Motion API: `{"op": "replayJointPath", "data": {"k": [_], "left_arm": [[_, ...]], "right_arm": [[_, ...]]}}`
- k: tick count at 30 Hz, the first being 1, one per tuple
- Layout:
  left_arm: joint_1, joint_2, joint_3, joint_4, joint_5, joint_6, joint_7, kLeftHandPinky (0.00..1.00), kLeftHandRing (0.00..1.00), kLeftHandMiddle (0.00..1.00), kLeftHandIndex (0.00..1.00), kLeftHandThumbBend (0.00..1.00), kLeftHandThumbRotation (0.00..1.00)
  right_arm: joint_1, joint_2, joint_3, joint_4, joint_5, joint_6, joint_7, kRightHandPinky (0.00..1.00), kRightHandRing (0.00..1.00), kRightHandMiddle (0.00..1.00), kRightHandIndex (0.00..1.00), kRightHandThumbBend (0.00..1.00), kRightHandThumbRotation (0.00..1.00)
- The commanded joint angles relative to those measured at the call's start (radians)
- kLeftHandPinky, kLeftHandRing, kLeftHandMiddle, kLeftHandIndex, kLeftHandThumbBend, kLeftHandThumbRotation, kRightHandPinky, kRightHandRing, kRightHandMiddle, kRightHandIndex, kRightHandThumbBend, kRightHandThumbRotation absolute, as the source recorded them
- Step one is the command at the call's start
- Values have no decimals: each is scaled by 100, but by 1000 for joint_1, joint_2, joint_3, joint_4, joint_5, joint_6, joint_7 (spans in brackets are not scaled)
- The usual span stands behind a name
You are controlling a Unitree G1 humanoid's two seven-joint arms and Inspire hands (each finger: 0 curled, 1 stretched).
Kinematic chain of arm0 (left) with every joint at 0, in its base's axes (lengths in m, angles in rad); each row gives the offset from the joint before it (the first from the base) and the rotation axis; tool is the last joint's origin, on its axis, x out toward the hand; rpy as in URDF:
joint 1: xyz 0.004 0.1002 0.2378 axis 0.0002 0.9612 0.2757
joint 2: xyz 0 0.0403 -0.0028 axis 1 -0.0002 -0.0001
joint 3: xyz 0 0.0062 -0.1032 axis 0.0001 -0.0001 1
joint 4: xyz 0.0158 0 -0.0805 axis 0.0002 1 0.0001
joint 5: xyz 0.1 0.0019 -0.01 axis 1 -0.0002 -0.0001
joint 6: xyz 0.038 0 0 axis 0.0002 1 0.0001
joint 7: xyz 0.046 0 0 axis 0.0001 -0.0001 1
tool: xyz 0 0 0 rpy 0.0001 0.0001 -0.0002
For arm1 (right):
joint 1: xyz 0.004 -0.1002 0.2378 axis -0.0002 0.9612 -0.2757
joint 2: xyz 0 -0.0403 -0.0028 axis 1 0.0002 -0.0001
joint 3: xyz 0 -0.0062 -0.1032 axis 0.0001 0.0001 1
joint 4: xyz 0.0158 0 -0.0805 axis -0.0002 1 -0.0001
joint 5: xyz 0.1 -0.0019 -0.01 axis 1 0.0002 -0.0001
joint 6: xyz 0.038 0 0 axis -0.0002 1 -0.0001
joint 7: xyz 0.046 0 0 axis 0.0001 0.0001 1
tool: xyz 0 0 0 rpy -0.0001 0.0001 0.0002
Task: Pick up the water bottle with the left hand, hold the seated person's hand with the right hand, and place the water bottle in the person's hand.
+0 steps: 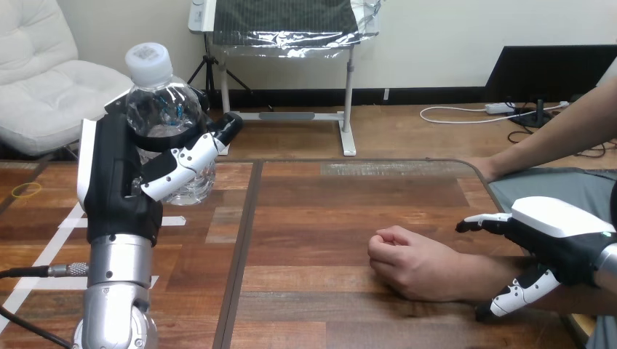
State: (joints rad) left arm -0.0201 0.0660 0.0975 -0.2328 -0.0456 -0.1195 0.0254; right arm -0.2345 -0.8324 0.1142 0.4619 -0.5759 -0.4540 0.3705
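Clear plastic water bottle [164, 109] with a white cap [149, 62], upright, well to the left of the person's hand [407, 258] and farther up the brown wooden tabletop [327, 211] than it. Gripped by the left hand [120, 174]: black-and-white fingers [190, 161] curled round the front of the bottle's body, white-shelled back of the hand turned to the left side. Cap and shoulder of the bottle standing free above this hand. Base seen low against the tabletop; cannot tell whether resting on the wood or lifted from it.

Person's hand lying on the tabletop near its middle, closed loosely into a fist, knuckles pointing left, person's forearm [466, 276] leading away to the right.

Right hand [553, 236] just to the right of the person's hand, at the person's forearm behind the wrist. Opened wide: its fingers [484, 220] nearly straight on the far side of the person's forearm, thumb [520, 291] on the near side, the forearm between them. Not curled round it; cannot tell whether touching it.

Dark seam [244, 240] in the wood running between the water bottle and the person's hand, nearer to the bottle. Small yellow rubber band [28, 190] flat on the tabletop, far to the left of the person's hand, beyond the left arm. White tape strips [62, 233] also left of the person's hand, partly hidden behind the silver left forearm [116, 291].
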Motion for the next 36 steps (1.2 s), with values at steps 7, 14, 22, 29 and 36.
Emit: {"op": "replayJointPath", "data": {"k": [7, 14, 22, 29, 36], "left_arm": [[-54, -3, 8, -31, -14, -27, -2, 22, 28, 33, 41, 56, 0], [-53, -4, 9, -29, -13, -31, -1, 22, 28, 33, 41, 57, 0], [-52, -6, 9, -32, -13, -28, 1, 22, 28, 33, 41, 57, 0], [-51, -5, 10, -32, -16, -27, -1, 22, 28, 33, 41, 56, 0], [-51, -8, 12, -33, -32, -25, -6, 22, 28, 33, 41, 56, 0]], "right_arm": [[-64, -12, 37, 45, -40, 41, -13, 87, 87, 88, 87, 100, 36], [-75, -1, 59, 58, -53, 68, -8, 76, 86, 87, 86, 100, 35], [-94, 7, 98, 81, -86, 75, -11, 68, 83, 85, 85, 100, 36], [-99, 20, 122, 83, -97, 97, -4, 62, 80, 82, 83, 100, 36], [-101, 37, 142, 80, -97, 127, 6, 56, 73, 77, 78, 100, 33]]}}
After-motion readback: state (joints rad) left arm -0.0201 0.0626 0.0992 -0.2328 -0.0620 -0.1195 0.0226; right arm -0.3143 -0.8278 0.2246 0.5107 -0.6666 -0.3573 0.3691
